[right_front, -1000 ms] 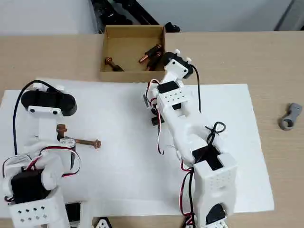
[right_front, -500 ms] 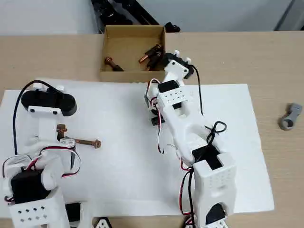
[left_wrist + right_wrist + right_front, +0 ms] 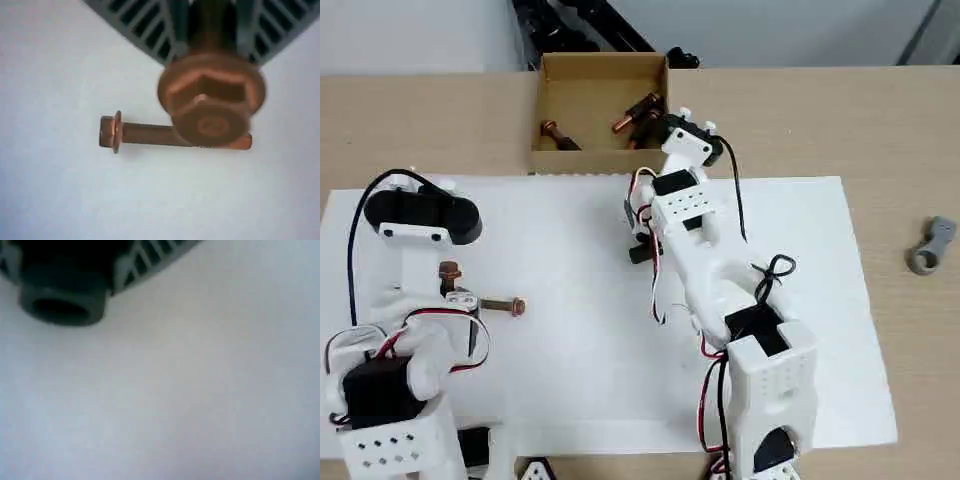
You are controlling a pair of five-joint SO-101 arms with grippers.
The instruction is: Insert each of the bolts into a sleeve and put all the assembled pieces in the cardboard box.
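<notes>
Copper bolt [image 3: 212, 102] is pinched in the left hand [image 3: 212, 22]. Its flanged hexagonal head faces the wrist camera and its shank runs up between the dark ribbed jaws. Just beneath it a second bolt [image 3: 145, 134] lies flat on the white sheet [image 3: 570, 350]. The held bolt's head overlaps part of its shank in the wrist view, and I cannot tell whether the two touch. From above, this lying bolt points its head away from the left arm, toward the middle of the sheet.

The right hand [image 3: 60, 265] is closed on a dark sleeve [image 3: 62, 307], whose open bore shows as a round hole at its end. It is above the white sheet, and I cannot tell whether it rests on it. In the high view the right arm stretches across the sheet toward its far edge, close to the cardboard box [image 3: 603, 58].

The box stands on the counter [image 3: 880, 110] just past the sheet. Inside are assembled pieces [image 3: 638, 110], some near its right wall and one [image 3: 558, 135] near the left. A small grey part [image 3: 930, 245] lies on the counter well off to the right.
</notes>
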